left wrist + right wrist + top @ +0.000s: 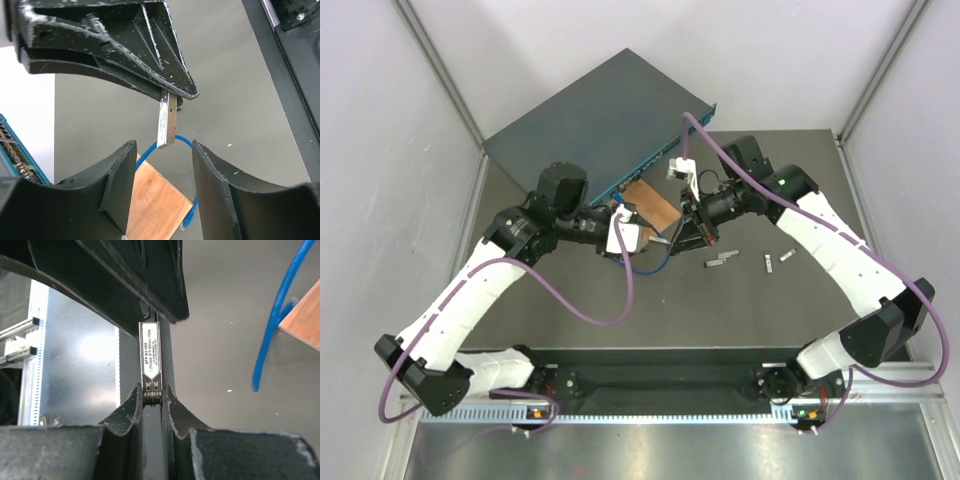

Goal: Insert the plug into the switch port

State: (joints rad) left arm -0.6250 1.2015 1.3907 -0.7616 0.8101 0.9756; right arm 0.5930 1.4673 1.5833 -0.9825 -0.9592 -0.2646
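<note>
The plug (151,357), a small silver labelled module, is pinched at one end by my right gripper (151,396), which is shut on it. In the left wrist view the same plug (167,120) hangs from the right gripper's black fingers (150,65). Its free end reaches down level with the tips of my left gripper (163,150), whose jaws stand open on either side without touching it. From above, the two grippers meet tip to tip (665,238) in front of the dark teal switch (600,120). Its port row (11,145) shows at the front-right edge.
A thin wooden board (652,205) lies between the switch and the grippers, with a blue cable (655,262) looping round it. Four loose silver modules (720,260) lie on the mat to the right. A purple cable (720,150) arcs over the right arm.
</note>
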